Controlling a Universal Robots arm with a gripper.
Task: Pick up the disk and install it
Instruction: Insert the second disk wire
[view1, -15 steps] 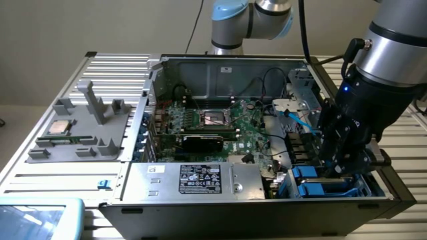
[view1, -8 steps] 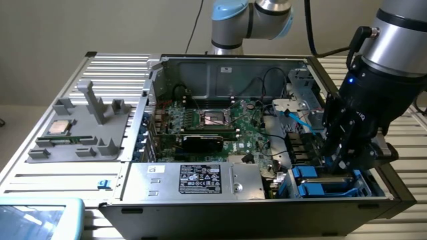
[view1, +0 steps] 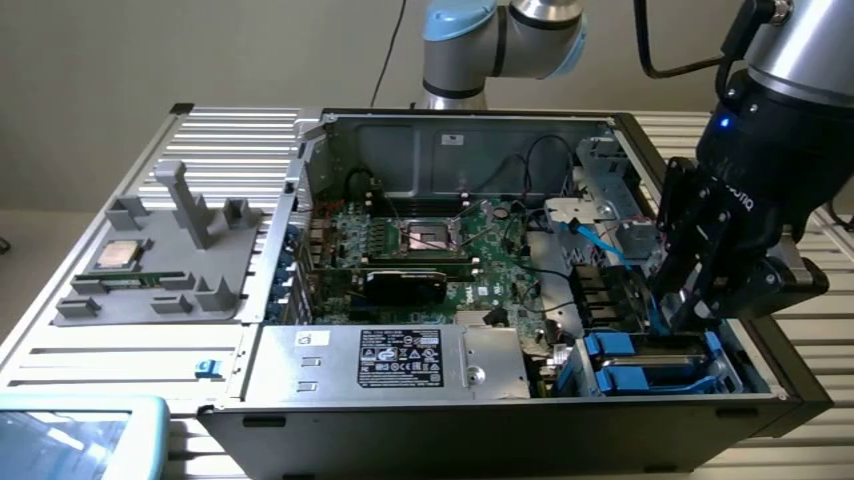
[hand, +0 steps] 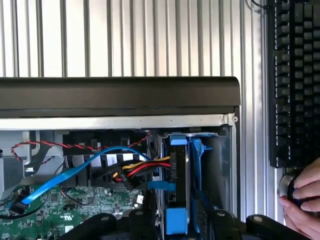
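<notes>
The disk (hand: 178, 187) stands on edge in the drive bay (view1: 654, 362) at the corner of the open computer case, its grey metal body framed by a bright blue bracket. A red, yellow and black cable bundle (hand: 145, 167) ends right beside it. My gripper (hand: 181, 222) hangs directly above the disk and is open, one dark finger (hand: 145, 219) on each side of it with a gap to the blue tab. In the exterior view my gripper (view1: 681, 310) hovers just over the bay's blue brackets (view1: 617, 347). A second blue bracket (hand: 199, 150) sits next to the disk.
The case's black wall (hand: 120, 95) borders the bay. A blue data cable (hand: 65, 177) crosses the motherboard (view1: 427, 250). A grey fixture (view1: 174, 290) on the exterior view's left holds a processor chip (view1: 120, 255). A person's hand (hand: 300, 200) rests by a keyboard (hand: 295, 75).
</notes>
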